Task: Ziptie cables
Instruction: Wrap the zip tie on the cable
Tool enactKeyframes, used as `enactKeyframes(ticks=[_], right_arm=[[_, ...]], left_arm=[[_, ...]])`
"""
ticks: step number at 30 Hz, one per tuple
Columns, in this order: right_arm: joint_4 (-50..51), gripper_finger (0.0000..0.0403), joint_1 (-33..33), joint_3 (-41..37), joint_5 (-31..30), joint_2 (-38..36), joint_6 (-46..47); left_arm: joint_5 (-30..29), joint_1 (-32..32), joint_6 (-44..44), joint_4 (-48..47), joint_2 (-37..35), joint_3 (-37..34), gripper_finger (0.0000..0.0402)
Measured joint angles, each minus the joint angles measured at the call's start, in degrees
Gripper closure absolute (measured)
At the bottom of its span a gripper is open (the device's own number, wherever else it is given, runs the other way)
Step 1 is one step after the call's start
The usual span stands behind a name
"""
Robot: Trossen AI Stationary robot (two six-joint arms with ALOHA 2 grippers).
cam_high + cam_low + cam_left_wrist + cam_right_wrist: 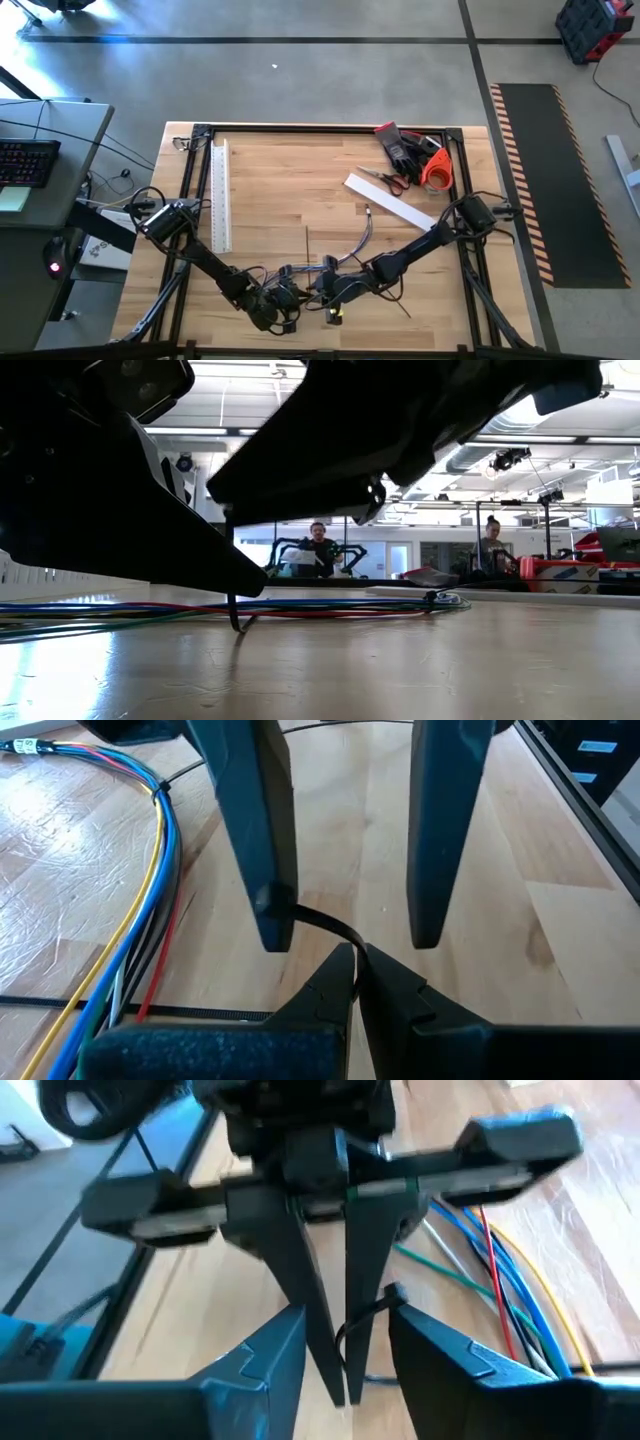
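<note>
The cables (pixel 150 870) are a limp bunch of blue, yellow, red and grey wires lying along the table near its front edge, also seen in the high view (pixel 355 245) and the right wrist view (pixel 500 1280). My left gripper (pixel 355 960) is shut on a thin dark ziptie (pixel 320 922). My right gripper (pixel 345 1315) faces it, open, one finger on each side of the left gripper's fingertips (pixel 330 1340). Another ziptie (pixel 200 1013) lies flat on the wood beside the cables. My left gripper pinches the ziptie (pixel 347 938) between its two fingertips, the fingers slanting down toward the table. From the pinch a short stretch of the strip arches over, clear of the wood, to one finger of my right gripper. My right gripper has the strip's end (pixel 290 910) at the inner side of one finger (pixel 268 870); whether they touch, I cannot tell.
A white slotted duct (pixel 220 195) lies along the left side and a white strip (pixel 390 200) at the right. Scissors (pixel 385 180), dark gloves (pixel 400 145) and an orange tool (pixel 437 170) sit at the far right corner. People sit in the room behind (pixel 318 545).
</note>
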State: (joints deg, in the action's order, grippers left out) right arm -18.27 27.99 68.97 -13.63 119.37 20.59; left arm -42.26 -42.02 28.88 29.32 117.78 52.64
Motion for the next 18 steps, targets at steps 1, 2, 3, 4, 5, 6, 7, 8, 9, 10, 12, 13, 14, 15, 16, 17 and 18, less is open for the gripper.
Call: enactKeyframes(ticks=[1,2,3,4,5,6,7,8,9,10,12,13,14,15,16,17,18], right_arm=[[-0.1,0.0282,-0.1,0.0,0.0,0.0,-0.1],[-0.3,0.0291,-0.2,0.0,0.0,0.0,-0.1],[-0.6,0.0301,-0.2,0.0,0.0,0.0,-0.6],[-1.0,0.0314,-0.2,0.0,0.0,0.0,-1.1],[-1.3,0.0328,-0.2,0.0,0.0,0.0,-1.3],[-1.4,0.0344,-0.1,0.0,0.0,0.0,-1.4],[-1.3,0.0363,-0.1,0.0,-0.1,0.0,-1.5],[-1.2,0.0382,-0.1,0.0,-0.2,0.0,-1.6],[-1.2,0.0392,-0.2,0.0,-0.5,0.0,-1.9],[-1.3,0.0395,-0.1,0.0,-1.1,0.0,-2.6],[-1.3,0.0397,0.4,0.0,-2.8,0.0,-3.1],[-1.2,0.0400,0.7,0.0,-3.6,0.0,-3.7],[-1.3,0.0401,1.2,0.0,-4.2,0.0,-4.5],[-1.3,0.0401,1.6,0.0,-4.9,0.0,-5.2],[-1.2,0.0402,2.1,0.0,-5.6,0.0,-5.6],[-1.1,0.0402,2.5,0.0,-6.1,0.0,-6.1],[-1.0,0.0403,2.9,0.0,-6.5,0.0,-6.3]], left_arm=[[0.0,0.0,0.0,0.0,0.0,0.0,0.0401],[0.0,0.0,0.0,0.0,0.0,0.0,0.0401],[0.0,0.0,0.0,0.0,0.0,0.0,0.0401],[0.0,0.0,0.1,0.0,0.0,0.0,0.0401],[0.0,0.0,0.2,0.0,0.0,0.0,0.0401],[0.0,0.0,0.2,0.0,0.0,0.0,0.0401],[0.1,0.0,0.2,0.0,0.0,0.0,0.0401],[0.1,0.0,0.4,0.0,0.0,0.0,0.0401],[0.1,0.0,0.6,0.0,0.0,0.0,0.0401],[-0.1,0.0,0.7,0.0,0.0,0.0,0.0401],[-1.0,-0.3,-0.3,1.1,0.0,0.0,0.0401],[-1.7,-0.5,-1.6,2.1,0.0,0.0,0.0400],[-2.7,-0.8,-2.9,2.9,0.0,0.0,0.0397],[-3.7,-1.3,-3.8,3.7,0.0,0.0,0.0394],[-4.8,-1.7,-4.3,4.1,0.0,0.0,0.0390],[-6.1,-2.0,-4.5,4.4,0.0,0.0,0.0385],[-7.0,-2.2,-4.6,4.5,-0.1,0.0,0.0381]])
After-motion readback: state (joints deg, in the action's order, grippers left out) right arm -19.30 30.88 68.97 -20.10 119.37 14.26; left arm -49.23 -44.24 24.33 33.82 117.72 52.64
